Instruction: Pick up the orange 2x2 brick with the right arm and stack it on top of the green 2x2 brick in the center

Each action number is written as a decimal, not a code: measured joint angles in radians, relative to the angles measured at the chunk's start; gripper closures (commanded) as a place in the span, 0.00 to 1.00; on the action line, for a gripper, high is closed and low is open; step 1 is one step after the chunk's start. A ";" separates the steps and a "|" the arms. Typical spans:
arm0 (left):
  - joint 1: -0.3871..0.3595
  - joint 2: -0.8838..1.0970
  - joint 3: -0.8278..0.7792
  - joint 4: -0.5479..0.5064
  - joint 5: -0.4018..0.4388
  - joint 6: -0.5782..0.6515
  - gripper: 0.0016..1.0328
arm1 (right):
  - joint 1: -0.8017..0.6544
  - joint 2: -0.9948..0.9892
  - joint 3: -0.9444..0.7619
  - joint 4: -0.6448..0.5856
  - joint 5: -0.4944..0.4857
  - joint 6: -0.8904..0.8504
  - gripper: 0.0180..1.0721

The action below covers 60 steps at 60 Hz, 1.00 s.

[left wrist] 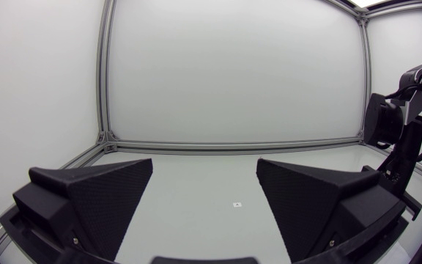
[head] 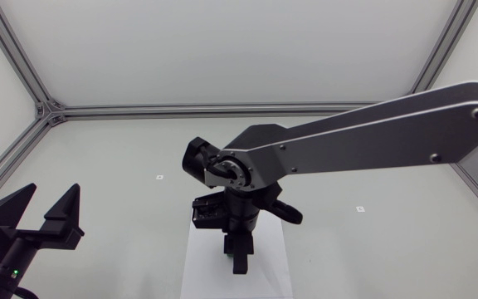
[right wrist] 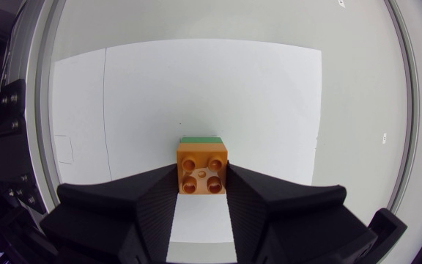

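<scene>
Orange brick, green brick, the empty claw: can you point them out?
orange brick point(right wrist: 202, 170): right wrist view, studded top face.
green brick point(right wrist: 201, 139): right wrist view, strip showing beyond the orange brick.
left gripper point(left wrist: 205, 163): left wrist view, gap midway between its fingertips.

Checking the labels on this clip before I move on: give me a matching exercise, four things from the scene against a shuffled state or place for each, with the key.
Things:
1. orange brick
2. green brick
3. left gripper
4. white sheet

States or places:
A. open, nothing between its fingers
B. lying flat under the bricks
C. clamped between the right gripper fingers
D. only a sliver showing past the orange brick

Pairs: 1-C, 2-D, 3-A, 4-B.
</scene>
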<state>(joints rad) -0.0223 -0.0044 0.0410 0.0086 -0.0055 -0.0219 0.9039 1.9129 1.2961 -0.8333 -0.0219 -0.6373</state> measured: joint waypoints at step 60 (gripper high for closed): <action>0.000 0.000 0.000 0.000 0.000 0.000 0.04 | 0.009 0.013 0.001 0.000 0.004 0.000 0.71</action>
<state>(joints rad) -0.0227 -0.0044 0.0410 0.0086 -0.0055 -0.0223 0.9127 1.9255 1.2972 -0.8337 -0.0181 -0.6376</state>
